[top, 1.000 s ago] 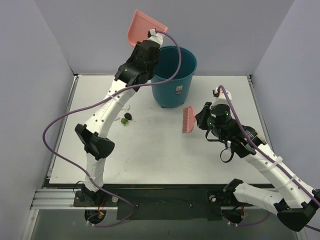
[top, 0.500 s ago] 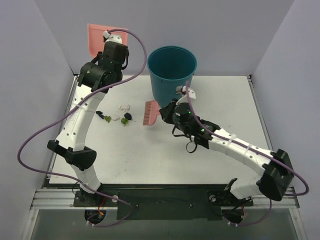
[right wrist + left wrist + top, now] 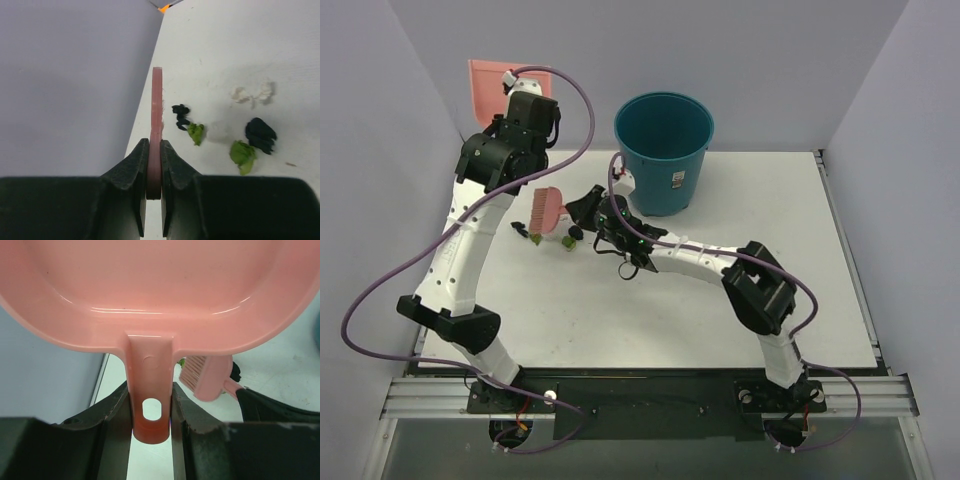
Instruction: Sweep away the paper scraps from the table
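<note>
The right gripper point(image 3: 154, 151) is clamped shut on the thin handle of the pink brush point(image 3: 157, 107), which stands edge-on straight ahead of its fingers. That hold likely lets the bristles be dragged sideways across the surface. Just to the right of the brush, ahead of the gripper, lie the paper scraps point(image 3: 243, 154): black, green and white bits in a loose cluster on the table point(image 3: 240, 45), close together but not all touching. To the gripper's left, the table's edge runs close beside the brush with the grey wall point(image 3: 65, 75) behind it. There looks to be little room on that side and open white surface on the right, so a stroke away from the edge seems the safer one.

Farther off, the left gripper point(image 3: 151, 396) is closed on the handle of the pink dustpan point(image 3: 150, 290), whose pan is held up ahead of it, clear of the tabletop and above the scraps. It probably waits there, lifted, to leave the brush space. Beyond both, near the back edge, stands the teal bin point(image 3: 663, 150), well apart from the scraps.
</note>
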`<action>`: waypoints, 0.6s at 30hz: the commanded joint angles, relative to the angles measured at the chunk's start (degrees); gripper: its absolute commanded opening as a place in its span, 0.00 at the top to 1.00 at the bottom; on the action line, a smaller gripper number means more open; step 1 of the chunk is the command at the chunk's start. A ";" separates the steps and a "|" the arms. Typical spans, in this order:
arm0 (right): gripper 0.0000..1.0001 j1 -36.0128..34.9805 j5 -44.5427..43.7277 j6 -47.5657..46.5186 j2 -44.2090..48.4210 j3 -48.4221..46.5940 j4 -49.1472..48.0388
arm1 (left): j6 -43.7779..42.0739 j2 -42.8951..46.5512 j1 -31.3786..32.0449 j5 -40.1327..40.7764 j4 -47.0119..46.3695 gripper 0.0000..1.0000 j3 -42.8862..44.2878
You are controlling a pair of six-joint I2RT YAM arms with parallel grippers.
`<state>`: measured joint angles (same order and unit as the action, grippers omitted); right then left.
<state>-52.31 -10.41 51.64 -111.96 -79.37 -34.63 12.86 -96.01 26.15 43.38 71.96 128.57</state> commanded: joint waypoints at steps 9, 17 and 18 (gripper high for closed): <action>1.00 -0.59 5.32 8.57 -22.68 -32.40 -0.36 | 0.59 3.90 -1.54 1.89 -2.44 1.00 -2.62; 1.00 -1.03 2.68 8.57 -30.94 -40.24 7.82 | -0.21 4.16 -2.51 1.89 -3.32 1.00 -3.59; 1.00 -0.86 2.07 8.05 -31.30 -40.51 8.35 | -0.21 4.07 -2.51 1.98 -3.41 1.00 -3.59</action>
<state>-52.82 -5.74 59.83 -142.45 -115.83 -28.36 12.88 -94.30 24.21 44.16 71.50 124.81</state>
